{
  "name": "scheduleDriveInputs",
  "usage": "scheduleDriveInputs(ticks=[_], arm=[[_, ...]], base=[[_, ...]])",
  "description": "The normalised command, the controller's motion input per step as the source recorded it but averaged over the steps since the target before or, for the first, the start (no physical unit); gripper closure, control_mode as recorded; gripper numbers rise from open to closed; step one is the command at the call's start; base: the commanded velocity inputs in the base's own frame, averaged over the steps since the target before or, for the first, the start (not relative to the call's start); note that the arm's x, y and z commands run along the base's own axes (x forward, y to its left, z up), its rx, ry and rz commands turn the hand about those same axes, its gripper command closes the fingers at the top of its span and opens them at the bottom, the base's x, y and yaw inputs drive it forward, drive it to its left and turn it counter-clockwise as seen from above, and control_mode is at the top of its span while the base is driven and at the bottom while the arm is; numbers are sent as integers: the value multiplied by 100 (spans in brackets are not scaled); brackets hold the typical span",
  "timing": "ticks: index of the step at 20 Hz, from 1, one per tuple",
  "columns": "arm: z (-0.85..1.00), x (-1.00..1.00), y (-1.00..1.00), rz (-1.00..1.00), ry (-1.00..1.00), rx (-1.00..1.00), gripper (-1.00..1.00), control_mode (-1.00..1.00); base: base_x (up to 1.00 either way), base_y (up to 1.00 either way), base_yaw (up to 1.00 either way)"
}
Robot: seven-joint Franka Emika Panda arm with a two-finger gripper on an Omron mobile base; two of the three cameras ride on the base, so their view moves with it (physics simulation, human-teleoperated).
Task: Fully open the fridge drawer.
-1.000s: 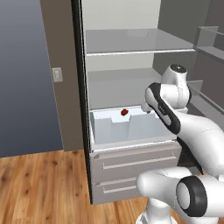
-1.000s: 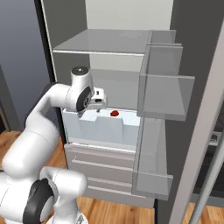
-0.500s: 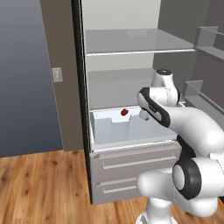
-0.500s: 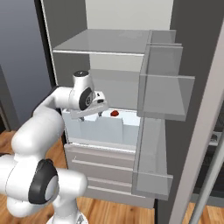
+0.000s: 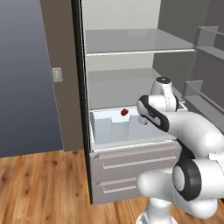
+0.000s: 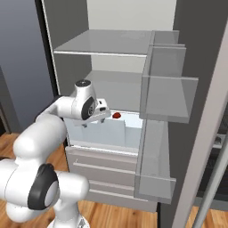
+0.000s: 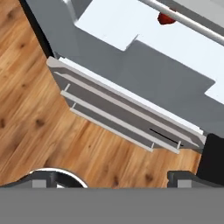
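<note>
The fridge drawer [image 5: 114,129] is a pale blue-white bin that juts out from the open fridge above two grey drawers. It also appears in the right base view [image 6: 113,132] and at the top of the hand view [image 7: 111,22], where the stepped notch in its front wall shows. My gripper [image 5: 142,119] hangs over the right part of the bin, just above its rim, and seems apart from it [image 6: 95,119]. Its fingers are spread wide open, and nothing shows between them.
A small red item [image 5: 124,112] lies at the back of the bin. Grey flat-fronted drawers with bar handles [image 5: 135,162] [image 7: 120,117] sit below. Glass shelves [image 5: 135,41] span above. The open door's bins [image 6: 164,95] stand close on the right. Wood floor [image 7: 35,113] lies in front.
The hand has swung left and slightly down over the bin, and the arm's upper joint has shifted left with it. The bin and the red item have not visibly moved.
</note>
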Motion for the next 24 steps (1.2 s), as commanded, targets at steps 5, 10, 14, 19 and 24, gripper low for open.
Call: scheduleDriveInputs(ticks=[5,10,14,19,24], arm=[[2,12,0,-8,-16,2,-100,-100],[13,1,0,-1,-12,2,-100,-100],[0,14,0,0,-5,0,-100,-100],[-4,9,0,0,-2,1,-100,-100],[-5,5,0,-5,-5,10,-100,-100]], base=[[0,0,0],[0,0,0],[0,0,0],[0,0,0],[0,0,0]])
